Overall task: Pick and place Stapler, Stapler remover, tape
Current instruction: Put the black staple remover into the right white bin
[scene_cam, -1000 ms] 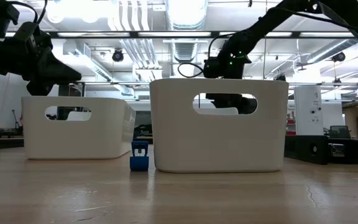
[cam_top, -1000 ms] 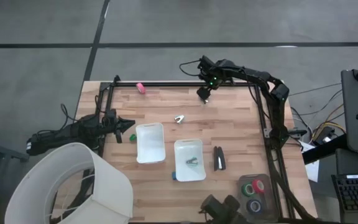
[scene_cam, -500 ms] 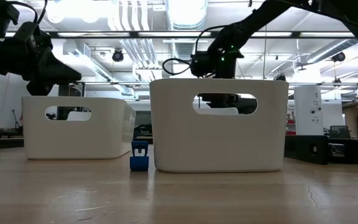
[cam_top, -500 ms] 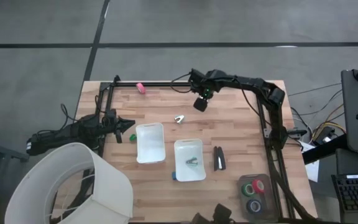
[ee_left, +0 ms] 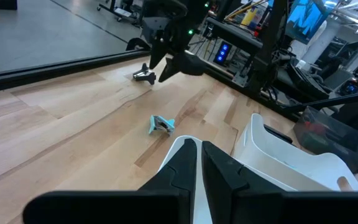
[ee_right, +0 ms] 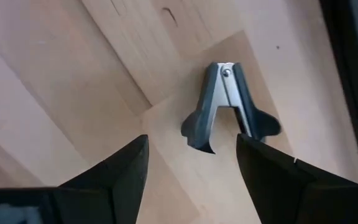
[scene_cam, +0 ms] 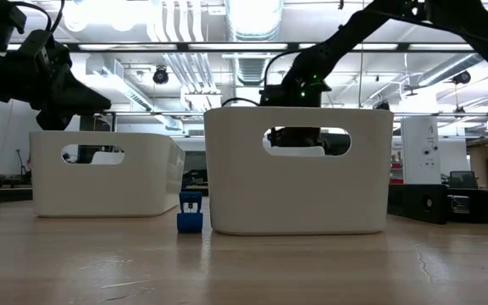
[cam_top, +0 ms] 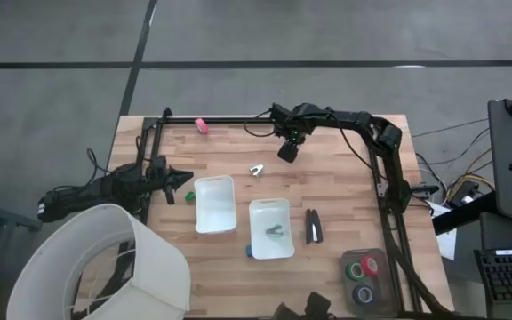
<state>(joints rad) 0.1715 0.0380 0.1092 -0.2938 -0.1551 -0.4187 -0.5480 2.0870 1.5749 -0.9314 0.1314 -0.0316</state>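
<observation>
A dark grey stapler remover (ee_right: 229, 106) lies flat on the wood at the table's far side; it also shows in the left wrist view (ee_left: 145, 76). My right gripper (cam_top: 287, 149) hovers just above it, open, its fingers (ee_right: 120, 171) short of it and touching nothing. A light blue stapler remover (cam_top: 257, 169) lies near the middle. The black stapler (cam_top: 313, 225) lies right of the right white tray (cam_top: 270, 244). Red (cam_top: 371, 264), green (cam_top: 355, 269) and blue (cam_top: 364, 292) tape rolls sit at the near right. My left gripper (cam_top: 188, 178) waits shut at the left edge.
A second white tray (cam_top: 214, 213) stands left of the first, which holds another remover (cam_top: 276, 229). A pink object (cam_top: 202, 125) lies at the far left, a green one (cam_top: 188, 194) by my left gripper, a blue one (scene_cam: 190, 213) near the trays. A white lampshade (cam_top: 105, 267) overhangs the near left.
My right gripper has moved a little toward the near edge, coming over the dark grey stapler remover, and has stayed open. My left arm has kept still.
</observation>
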